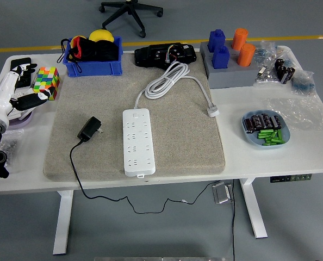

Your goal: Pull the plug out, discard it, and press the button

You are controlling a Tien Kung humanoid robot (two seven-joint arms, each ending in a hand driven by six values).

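Note:
A white power strip (136, 141) lies lengthwise on the grey mat (172, 136), its white cord (169, 79) coiled behind it. A black plug adapter (89, 129) lies loose on the mat left of the strip, its thin black cable (74, 168) running off the table's near edge. My left hand (26, 98) is at the far left edge, over the table's left end, well away from the adapter, with fingers relaxed and empty. My right arm is out of view.
A blue bin (92, 53) of dark items stands at the back left, a colourful cube (47, 81) beside it. A grey block (232, 70) with blue and orange cylinders stands back right. A blue dish (265, 130) of small parts sits right.

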